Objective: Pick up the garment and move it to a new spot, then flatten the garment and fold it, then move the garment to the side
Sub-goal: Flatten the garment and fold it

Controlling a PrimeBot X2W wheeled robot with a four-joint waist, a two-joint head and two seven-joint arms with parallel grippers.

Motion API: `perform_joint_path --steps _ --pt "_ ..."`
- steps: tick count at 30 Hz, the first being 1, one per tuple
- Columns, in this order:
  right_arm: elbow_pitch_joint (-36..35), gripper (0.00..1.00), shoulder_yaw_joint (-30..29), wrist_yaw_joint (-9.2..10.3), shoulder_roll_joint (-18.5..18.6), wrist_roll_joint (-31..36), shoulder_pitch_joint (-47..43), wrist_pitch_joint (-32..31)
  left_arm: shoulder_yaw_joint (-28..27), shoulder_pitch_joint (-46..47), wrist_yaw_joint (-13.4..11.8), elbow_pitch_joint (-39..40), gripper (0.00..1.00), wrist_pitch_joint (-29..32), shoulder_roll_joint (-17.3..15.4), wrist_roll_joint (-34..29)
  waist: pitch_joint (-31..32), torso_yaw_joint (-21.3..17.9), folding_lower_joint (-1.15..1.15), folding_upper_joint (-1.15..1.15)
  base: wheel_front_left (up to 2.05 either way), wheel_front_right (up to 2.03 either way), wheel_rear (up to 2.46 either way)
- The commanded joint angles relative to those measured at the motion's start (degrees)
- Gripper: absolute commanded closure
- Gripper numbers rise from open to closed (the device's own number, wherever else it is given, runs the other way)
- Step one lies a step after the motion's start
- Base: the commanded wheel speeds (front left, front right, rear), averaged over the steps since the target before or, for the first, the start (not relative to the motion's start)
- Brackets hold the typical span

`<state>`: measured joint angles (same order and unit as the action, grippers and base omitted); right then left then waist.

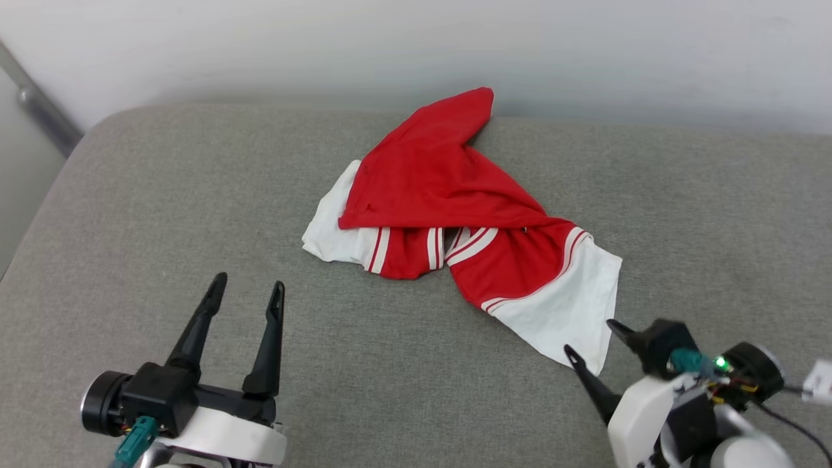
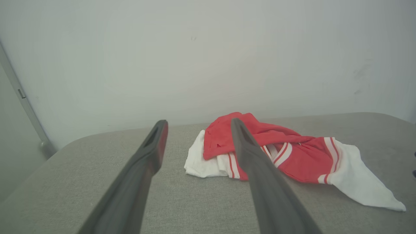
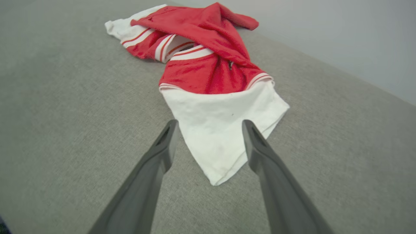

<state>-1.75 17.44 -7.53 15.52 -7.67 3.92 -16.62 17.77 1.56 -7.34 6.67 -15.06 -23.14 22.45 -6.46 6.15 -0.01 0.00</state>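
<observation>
The garment [image 1: 448,214] lies crumpled in the middle of the grey cushion: red body bunched up, white sleeves with red-white stripe trim spread to either side. Its lettering and ring graphic are hidden in the folds. My left gripper [image 1: 250,286] is open at the lower left, well short of the white sleeve [image 1: 331,227]. My right gripper [image 1: 591,338] is open at the lower right, its fingertips just at the pointed end of the other white sleeve [image 3: 221,130]. In the left wrist view the garment [image 2: 292,156] sits beyond my open fingers [image 2: 256,175].
The grey cushioned surface [image 1: 162,214] runs wide on both sides of the garment. A white wall [image 1: 585,52] stands right behind it; the red top corner touches the wall's foot. A grey rail [image 1: 39,104] slants at the far left.
</observation>
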Motion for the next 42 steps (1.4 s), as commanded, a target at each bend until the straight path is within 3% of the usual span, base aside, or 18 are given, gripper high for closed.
perform_joint_path --steps 1,5,10,15,22,23,24,25,29,33,34,42 --pt "-0.6 0.00 0.0 0.08 0.7 -0.4 1.6 -0.9 -0.1 -0.4 0.3 -0.2 0.00 -0.2 0.2 -0.2 -0.5 0.4 0.01 0.00 0.00 0.00 0.00" --pt "-1.0 0.00 5.1 0.06 6.7 -7.6 5.4 -15.5 -0.1 0.9 1.8 -0.9 0.00 -0.2 1.7 -1.4 -2.2 2.1 0.01 0.00 0.00 0.00 0.00" --pt "2.0 0.00 8.2 0.06 10.8 -13.2 9.9 -25.2 -0.8 2.3 3.1 -1.7 0.00 -0.2 3.4 -2.6 -4.5 5.1 0.01 0.00 0.00 0.00 0.00" --pt "7.1 0.00 10.4 0.06 12.6 -15.8 12.1 -28.7 -1.9 3.0 4.5 -2.5 0.00 -0.2 4.7 -3.3 -6.3 8.2 0.01 0.00 0.00 0.00 0.00" --pt "14.8 0.00 14.1 0.09 13.0 -16.4 11.3 -27.8 -3.4 3.2 6.3 -3.7 0.00 -0.2 6.5 -4.6 -7.5 10.4 0.01 0.00 0.00 0.00 0.00" --pt "15.9 0.29 14.5 0.10 13.0 -16.4 11.0 -27.8 -3.5 3.2 6.4 -3.9 0.00 -0.2 6.7 -4.8 -7.4 10.5 0.01 0.00 0.00 0.00 0.00" --pt "16.7 0.94 14.9 0.10 13.2 -16.4 10.8 -27.7 -3.8 3.1 6.6 -4.1 0.00 -0.2 6.8 -4.9 -7.2 10.5 0.01 0.00 0.00 0.00 0.00" --pt "17.1 1.00 15.5 0.10 13.4 -16.6 10.5 -27.4 -4.1 2.9 6.7 -4.4 0.00 -0.2 6.9 -5.1 -6.9 10.3 0.01 0.00 0.00 0.00 0.00" --pt "17.2 1.00 15.6 0.08 14.6 -17.6 9.1 -27.0 -5.6 2.2 7.0 -4.8 0.00 -0.2 7.2 -5.7 -5.4 8.0 0.01 0.00 0.00 0.00 0.00" --pt "14.9 1.00 16.2 0.10 18.1 -17.7 7.6 -26.2 -7.2 1.1 7.3 -5.1 0.00 -0.2 7.7 -6.2 -3.4 4.9 0.01 0.00 0.00 0.00 0.00" --pt "12.4 1.00 15.2 0.11 21.4 -18.2 6.9 -25.3 -8.0 0.7 7.8 -5.5 0.00 -0.2 8.0 -6.5 -2.1 2.8 0.01 0.00 0.00 0.00 0.00" --pt "6.5 1.00 11.1 0.08 30.9 -20.3 3.6 -23.3 -9.2 -0.7 8.7 -6.5 0.00 -0.2 8.6 -7.2 -0.4 -1.3 0.01 0.00 0.00 0.00 0.00"
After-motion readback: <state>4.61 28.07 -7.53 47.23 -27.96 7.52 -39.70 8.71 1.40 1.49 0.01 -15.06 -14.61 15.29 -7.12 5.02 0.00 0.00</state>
